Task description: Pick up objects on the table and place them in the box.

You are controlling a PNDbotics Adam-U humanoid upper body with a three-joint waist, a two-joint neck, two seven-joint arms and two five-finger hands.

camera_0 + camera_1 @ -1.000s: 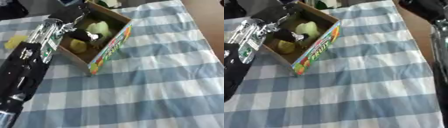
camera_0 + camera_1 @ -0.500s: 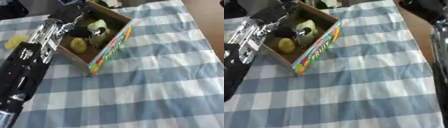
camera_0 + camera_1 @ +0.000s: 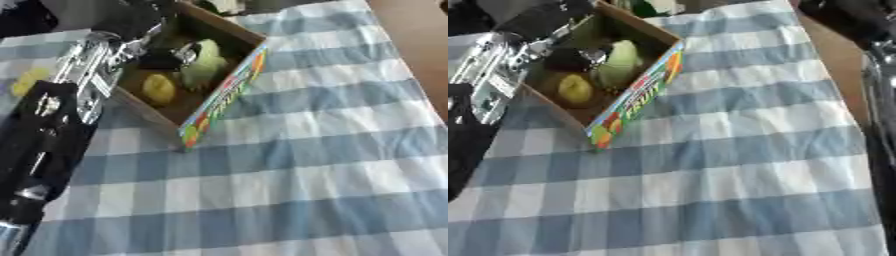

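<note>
An open cardboard box point(image 3: 223, 102) with a colourful printed side stands at the upper left of the checked cloth. Inside lie a yellow fruit point(image 3: 159, 87) and a pale green fruit point(image 3: 206, 62). My left arm point(image 3: 61, 115) reaches in from the left. Its hand point(image 3: 144, 27) hangs over the box's far-left corner, with a dark shape point(image 3: 162, 61) right below it inside the box. That shape is the hand's own black finger. A small yellow object point(image 3: 29, 81) lies on the cloth left of the arm.
The blue-and-white checked cloth point(image 3: 306, 175) covers the table in front of and right of the box. A brown table edge point(image 3: 420, 45) shows at the right. My right arm point(image 3: 881, 115) runs along the right edge in the right eye view.
The black finger of my left hand has shifted slightly toward the box's far side. The box has stayed put, but the pale green fruit in it has tilted and shifted.
</note>
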